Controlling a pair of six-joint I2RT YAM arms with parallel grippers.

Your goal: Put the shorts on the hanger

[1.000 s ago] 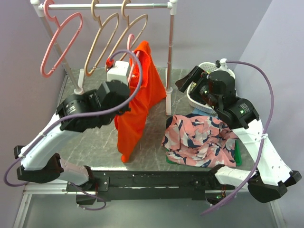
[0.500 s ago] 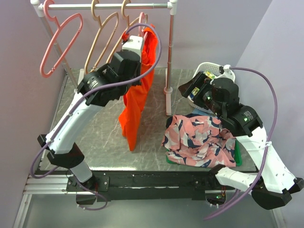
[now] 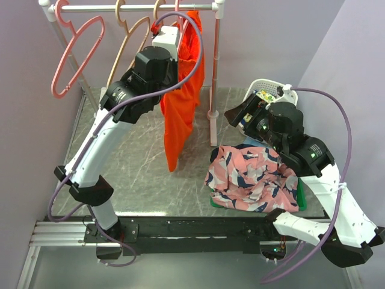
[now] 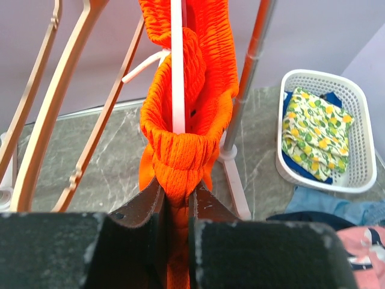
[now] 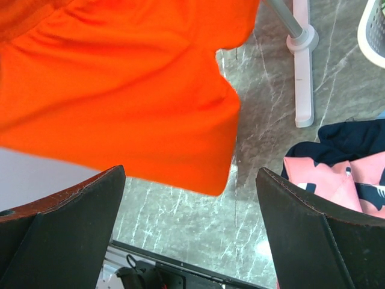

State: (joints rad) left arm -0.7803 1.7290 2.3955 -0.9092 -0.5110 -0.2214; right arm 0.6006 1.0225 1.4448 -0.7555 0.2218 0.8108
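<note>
The orange-red shorts hang in a long fold below the rail. My left gripper is raised to the rail and is shut on the bunched waistband. The pale pink hanger bar runs through the waistband; its hook is at rail height, and I cannot tell whether it rests on the rail. A second pink hanger hangs at the rail's left end. My right gripper is open and empty, to the right of the shorts' lower part.
Two tan hangers hang on the rail left of the shorts, close to my left wrist. The rack's right post stands beside the shorts. A white basket holds yellow-green floral cloth. A pink, navy and white garment lies front right.
My left arm has lifted the shorts up and back toward the rail, so they now hang higher. My right gripper has stayed open and barely shifted.
</note>
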